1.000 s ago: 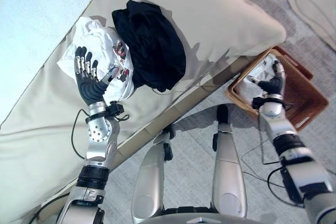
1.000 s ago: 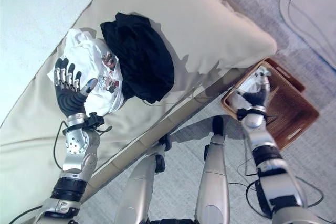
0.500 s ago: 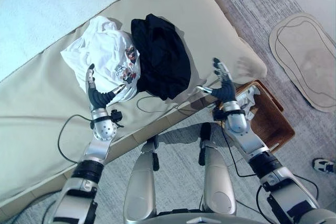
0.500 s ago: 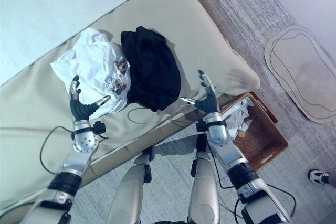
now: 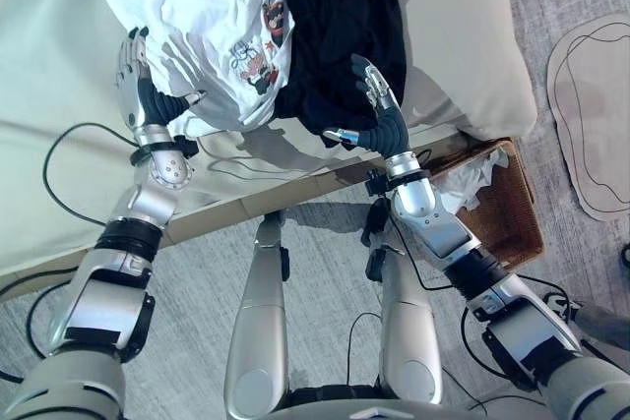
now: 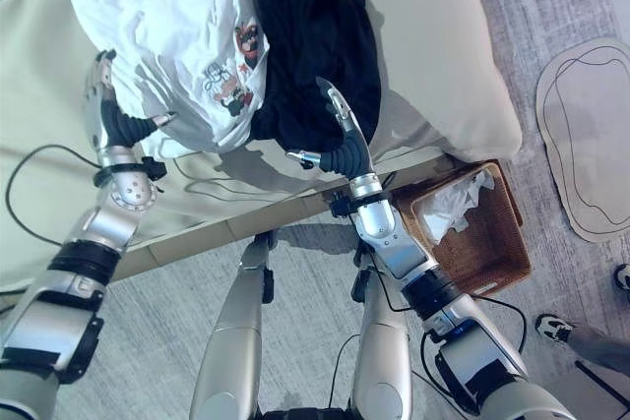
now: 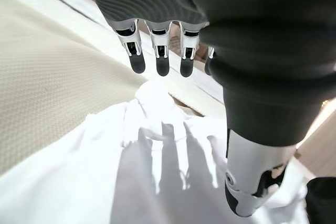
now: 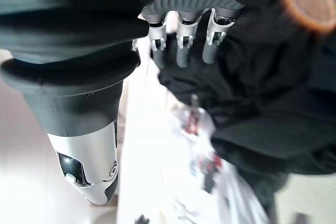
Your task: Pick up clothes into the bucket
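A beige cushion (image 5: 463, 56) lies above grey carpet, a pale mat (image 5: 596, 115) off to one side. Since half a second ago the right hand (image 5: 379, 120) has come from beside the brown basket (image 5: 512, 233) up over the black garment (image 5: 345, 27), fingers spread. The left hand (image 5: 138, 86), fingers straight, hovers at the crumpled white printed shirt (image 5: 212, 27), apparently not touching. Both garments lie on the cushion; pale cloth (image 6: 453, 206) sits in the basket.

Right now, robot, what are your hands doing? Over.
Left hand open beside white shirt. Right hand open over black garment. Neither gripped. Basket on floor holds white cloth; nothing blocking.
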